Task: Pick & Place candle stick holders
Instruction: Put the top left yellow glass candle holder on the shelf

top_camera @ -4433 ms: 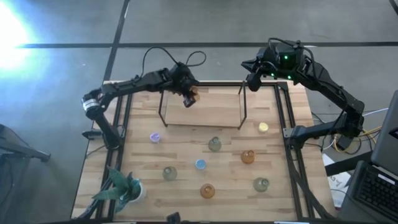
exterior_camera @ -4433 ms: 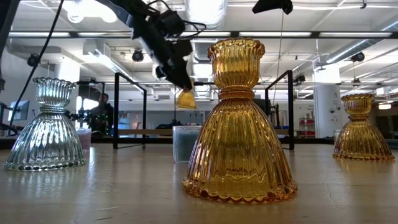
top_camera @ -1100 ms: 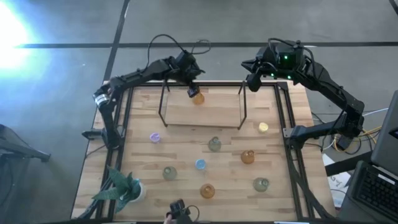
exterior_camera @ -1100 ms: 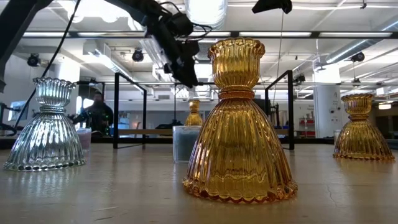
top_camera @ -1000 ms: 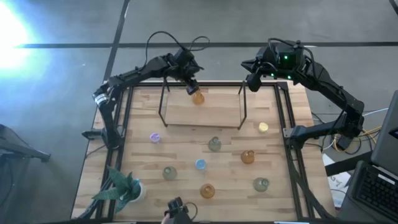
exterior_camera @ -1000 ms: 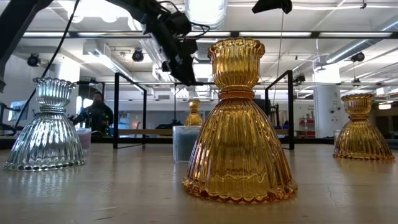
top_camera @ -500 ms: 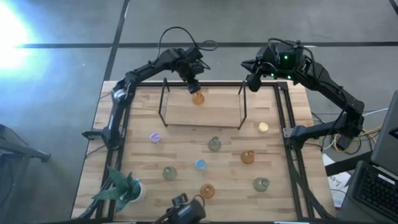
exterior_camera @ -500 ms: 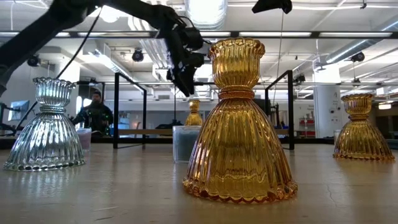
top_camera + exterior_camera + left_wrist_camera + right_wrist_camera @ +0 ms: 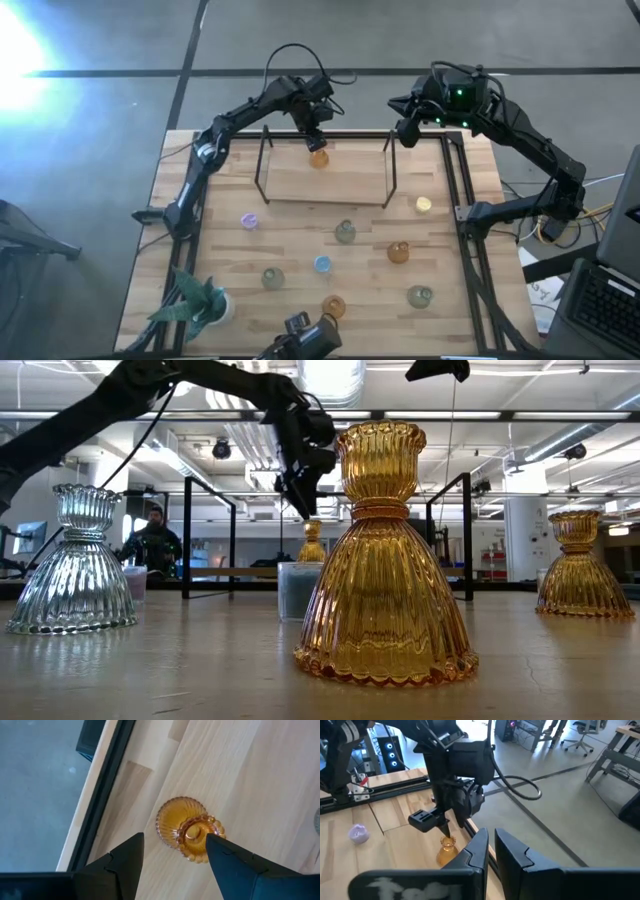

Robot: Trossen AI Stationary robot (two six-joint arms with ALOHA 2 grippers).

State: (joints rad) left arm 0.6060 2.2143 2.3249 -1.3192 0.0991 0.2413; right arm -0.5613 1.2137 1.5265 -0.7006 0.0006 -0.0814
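A small ribbed amber glass candle stick holder (image 9: pixel 319 158) is set upright on the raised pale wooden shelf (image 9: pixel 340 185) at the far side of the table, near the shelf's back edge. The left gripper (image 9: pixel 316 138) is held directly above it, with its jaws spread apart and nothing between them; in the left wrist view the holder (image 9: pixel 188 829) is framed in the gap between the two dark fingers (image 9: pixel 125 860), untouched. This arrangement is judged to mean that the holder has been released on the shelf, the opening being kept wide so the glass neck is not caught as the arm lifts away.

The right gripper (image 9: pixel 404 130) is parked above the shelf's far right corner, its jaws nearly together and empty, clear of the working arm.

The remaining glass candle stick holders (image 9: pixel 345 233) are spread well apart on the slatted wooden table (image 9: pixel 480 310) in front of the shelf, which leaves each one room for a grasp. A leafy green plant in a white pot (image 9: pixel 197 300) stands at the near left corner.

No brand, label or legible writing is visible on the glass holders.
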